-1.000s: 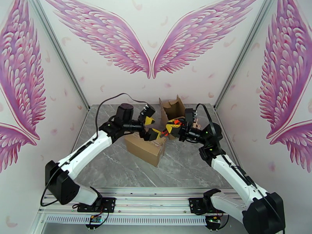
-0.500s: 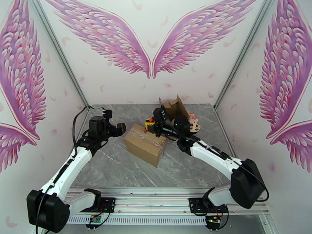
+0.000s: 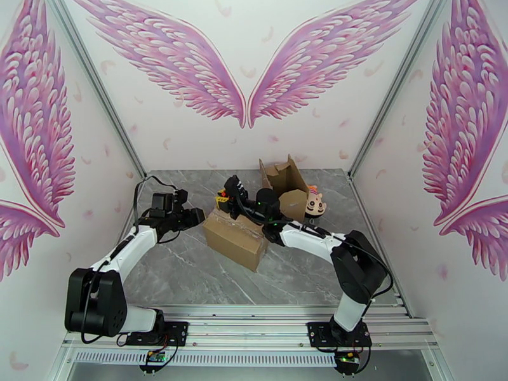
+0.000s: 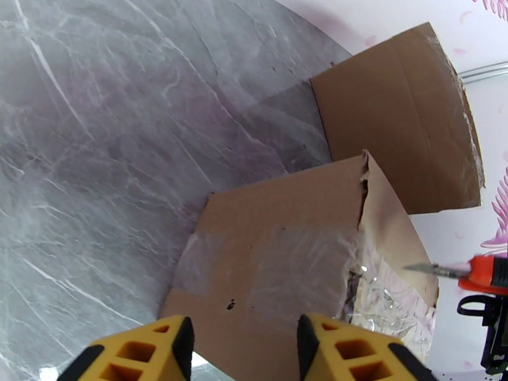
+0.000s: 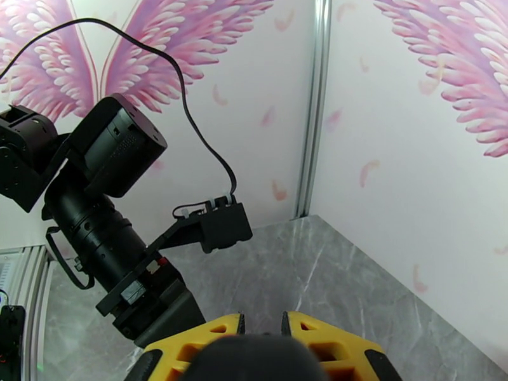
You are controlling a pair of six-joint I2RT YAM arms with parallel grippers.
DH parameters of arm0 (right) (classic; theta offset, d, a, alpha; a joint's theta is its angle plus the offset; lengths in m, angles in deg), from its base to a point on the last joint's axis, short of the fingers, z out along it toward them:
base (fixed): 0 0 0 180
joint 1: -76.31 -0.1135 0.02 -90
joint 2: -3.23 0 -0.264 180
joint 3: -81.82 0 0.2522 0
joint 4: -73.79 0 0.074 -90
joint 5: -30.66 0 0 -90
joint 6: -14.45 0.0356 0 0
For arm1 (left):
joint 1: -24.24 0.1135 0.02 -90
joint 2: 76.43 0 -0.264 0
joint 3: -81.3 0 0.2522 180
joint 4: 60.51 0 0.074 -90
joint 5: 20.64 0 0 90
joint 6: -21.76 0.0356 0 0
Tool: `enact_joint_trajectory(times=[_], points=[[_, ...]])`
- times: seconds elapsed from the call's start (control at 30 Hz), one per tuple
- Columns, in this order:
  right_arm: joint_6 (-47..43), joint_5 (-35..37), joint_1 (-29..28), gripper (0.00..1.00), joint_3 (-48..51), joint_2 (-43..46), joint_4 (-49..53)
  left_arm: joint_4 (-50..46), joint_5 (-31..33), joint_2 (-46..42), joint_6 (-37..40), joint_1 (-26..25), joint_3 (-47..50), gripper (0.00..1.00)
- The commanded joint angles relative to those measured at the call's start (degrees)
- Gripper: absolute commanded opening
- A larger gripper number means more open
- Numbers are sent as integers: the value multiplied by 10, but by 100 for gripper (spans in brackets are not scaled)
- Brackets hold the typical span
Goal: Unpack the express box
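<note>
My right claw (image 5: 260,322) grips the utility knife (image 4: 438,269); left claw (image 4: 244,331) half-wide, empty; express box (image 4: 267,211) tape (image 4: 286,261) slit at three o'clock, unopened.

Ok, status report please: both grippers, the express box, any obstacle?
Left gripper open beside the box. Right gripper shut on cutter, blade near box edge. Box closed, tape partly torn. Opened carton behind, clear of work.
</note>
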Motion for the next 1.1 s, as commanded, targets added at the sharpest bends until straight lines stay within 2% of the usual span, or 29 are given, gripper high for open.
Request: enact_joint_trajectory(times=[0.0,0.2,0.57,1.07], points=[[7,7,-7,5,-33,-20,-40,12,-43,6,18,-3,-22,49],[10,3,-15,4,-49,-36,-31,-26,-43,-1,43,-7,-41,50],[-2,14,-29,4,-43,-34,-2,-15,-49,21,53,-17,-15,50],[-47,46,-40,4,-28,-29,40,-27,-15,41,57,-17,3,43]])
